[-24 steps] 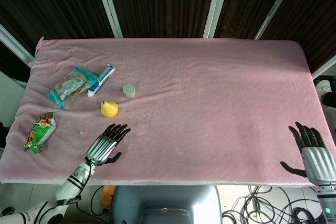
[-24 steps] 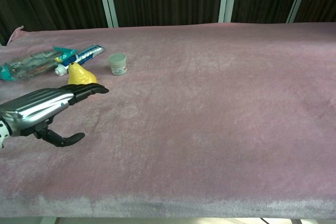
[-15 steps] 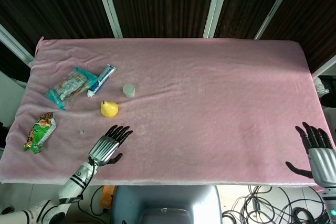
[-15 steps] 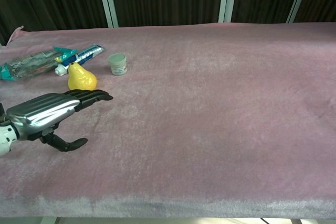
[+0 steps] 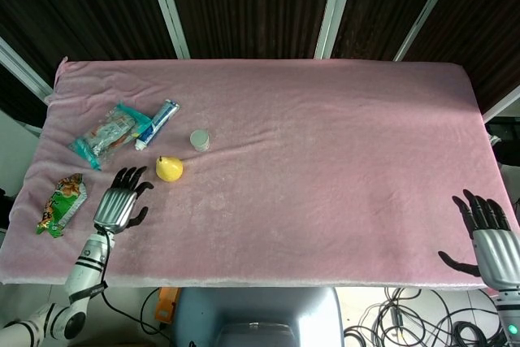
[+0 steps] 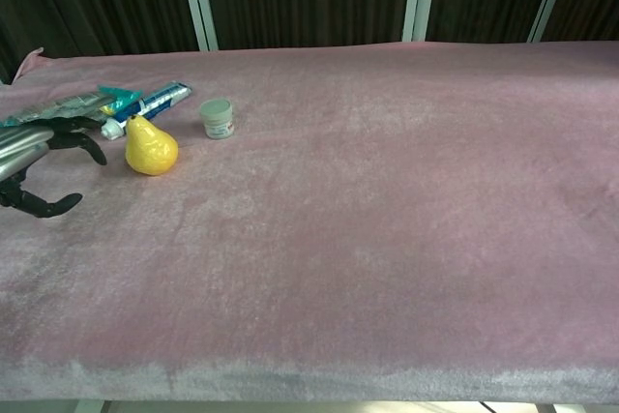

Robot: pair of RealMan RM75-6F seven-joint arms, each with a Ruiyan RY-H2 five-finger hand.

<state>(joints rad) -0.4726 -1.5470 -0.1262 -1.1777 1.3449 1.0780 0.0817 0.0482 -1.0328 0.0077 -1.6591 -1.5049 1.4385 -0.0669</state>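
Note:
My left hand hovers over the pink cloth at the front left, fingers spread, holding nothing; the chest view catches it at the left edge. A yellow pear lies just to its right and slightly farther back, not touched. My right hand is open at the table's front right corner, over the edge, far from every object. It does not show in the chest view.
A small grey-lidded jar, a blue toothpaste tube and a teal snack packet lie behind the pear. A green snack bag lies left of my left hand. Pink cloth covers the table.
My left hand has swung left from the front of the pear to beside the green bag. My right hand has stayed at the table's front right corner.

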